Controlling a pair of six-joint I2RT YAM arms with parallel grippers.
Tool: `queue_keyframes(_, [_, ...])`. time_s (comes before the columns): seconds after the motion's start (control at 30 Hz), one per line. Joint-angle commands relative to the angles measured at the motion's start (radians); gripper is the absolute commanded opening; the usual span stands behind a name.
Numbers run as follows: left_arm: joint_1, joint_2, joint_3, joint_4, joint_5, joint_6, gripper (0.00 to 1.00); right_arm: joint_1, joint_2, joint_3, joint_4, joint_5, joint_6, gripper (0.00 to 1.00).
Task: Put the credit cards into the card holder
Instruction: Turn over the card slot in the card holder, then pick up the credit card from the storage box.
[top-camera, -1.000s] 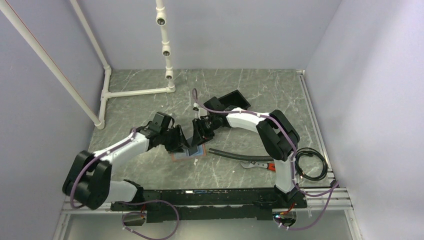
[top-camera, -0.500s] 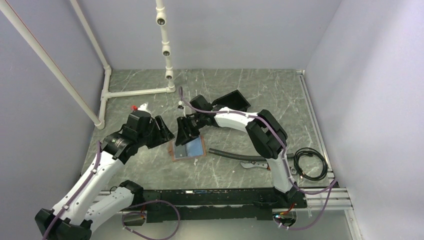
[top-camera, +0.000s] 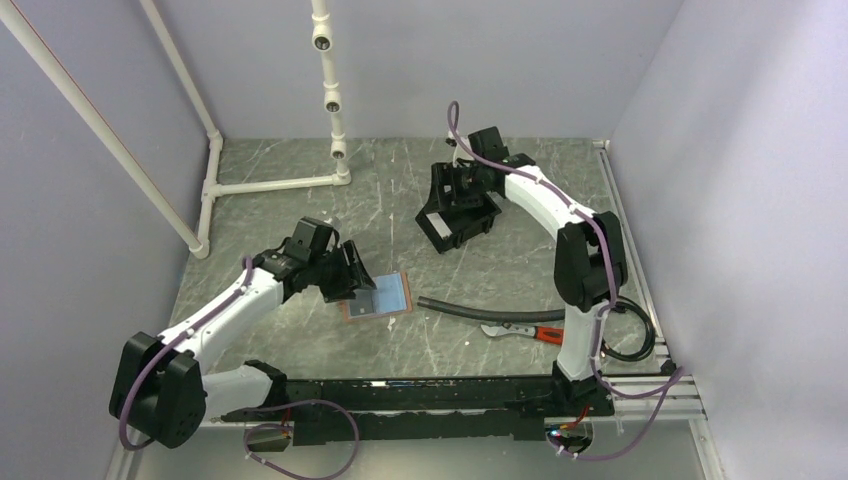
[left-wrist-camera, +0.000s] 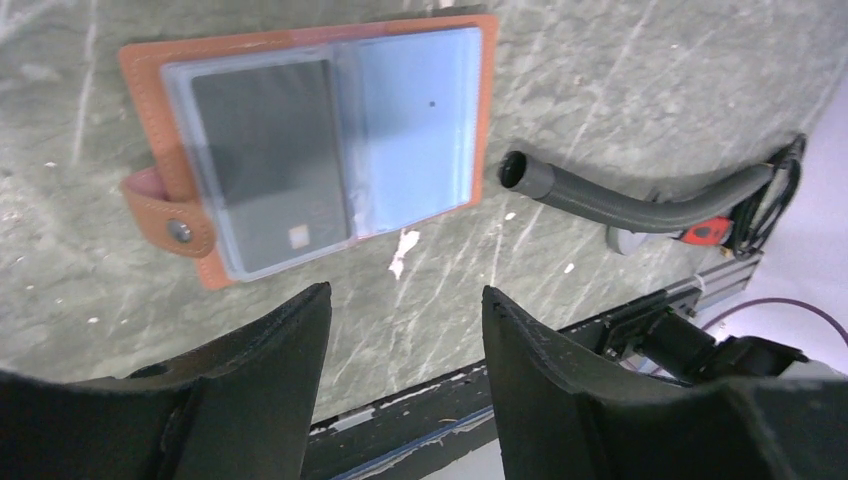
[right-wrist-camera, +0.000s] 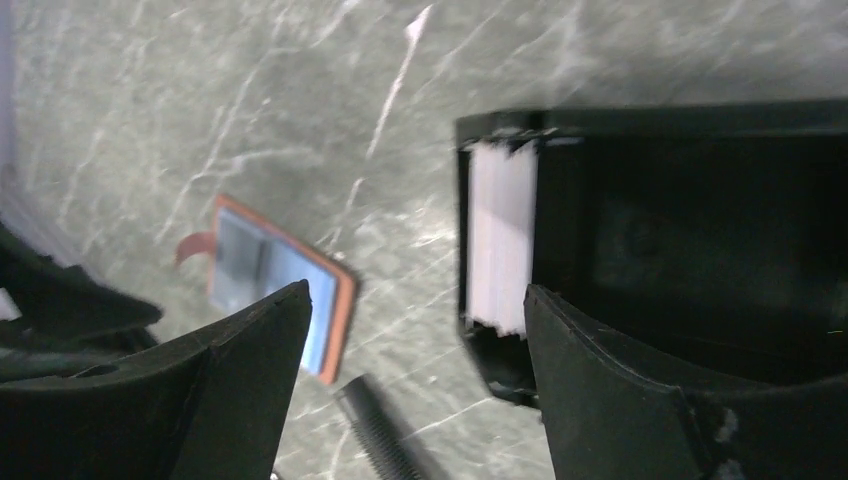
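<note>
Two credit cards (left-wrist-camera: 268, 165) seem already seated in the card holder (left-wrist-camera: 143, 110), which lies open and flat on the table (top-camera: 520, 265). The dark blue-grey one sits behind the clear sleeve on the snap-tab side, and a light blue card (left-wrist-camera: 415, 115) appears to fill the sleeve next to it (it may be a bare sleeve; I cannot tell). The left gripper (left-wrist-camera: 405, 330) hovers just beside the holder's near-left edge with its fingers apart and nothing between them, probably placed to steady or press the holder. The right gripper (right-wrist-camera: 420, 390) hangs well beyond the holder on its far-right side, above the black box (right-wrist-camera: 690, 250), fingers spread wide and empty. I judge it is there to look for another card, and a white one shows inside. A grey hose (top-camera: 480, 310) lies just right of the holder, with a red-handled tool (top-camera: 525, 331) past it. The surface is grey-green marbled stone, lilac walls close it in, and a white pipe frame (top-camera: 270, 185) stands far-left of the holder.
</note>
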Motion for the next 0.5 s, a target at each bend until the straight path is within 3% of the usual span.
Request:
queue_keyframes(0.0, [0.005, -0.021, 0.009, 0.095, 0.070, 0.001, 0.63, -0.016, 0.091, 0.128, -0.143, 0.064, -0.151, 0.82])
queue_keyframes(0.3, [0.007, -0.068, -0.022, 0.083, 0.057, -0.006, 0.64, -0.030, 0.202, 0.166, -0.096, -0.085, -0.115, 0.85])
queue_keyframes(0.47, [0.007, -0.060, -0.017, 0.087, 0.059, -0.003, 0.64, -0.030, 0.210, 0.161, -0.090, -0.164, -0.090, 0.81])
